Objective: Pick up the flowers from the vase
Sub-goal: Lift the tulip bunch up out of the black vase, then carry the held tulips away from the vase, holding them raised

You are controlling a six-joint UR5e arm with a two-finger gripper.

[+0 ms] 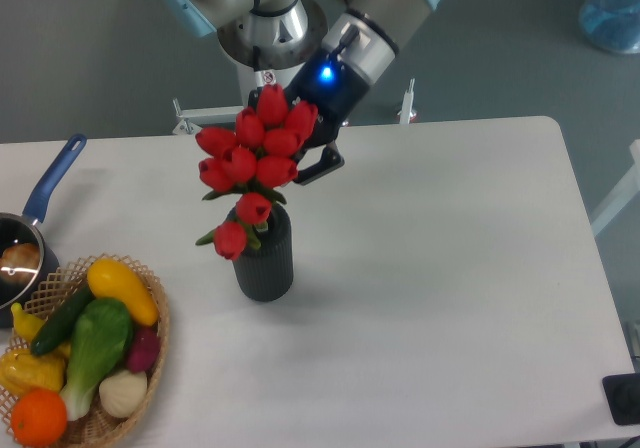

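Camera view from the front, looking down at a white counter (450,268). No readable writing shows anywhere; a small sticker on the arm's white base is too small to make out, and a blue light glows on the wrist.

Near the middle-left of the counter stands the vase (265,258), dark grey, ribbed, upright. Above it are the flowers (255,158), a bunch of red tulip buds. Their long axis runs roughly upright, leaning a little, with the topmost buds up near the arm's wrist and the two lowest buds hanging at the vase's rim on its left side. Green leaves show between the buds. The stems are hidden behind the buds, so whether their ends sit inside the vase mouth cannot be told.

The pincer (305,158) reaches in from the upper right, its black fingers closed against the bunch just behind the buds, above the vase.

At the lower left, a wicker basket (150,368) holds colourful fruit and vegetables. Beside it at the left edge sits a dark saucepan (20,258) with a blue handle pointing up and right.
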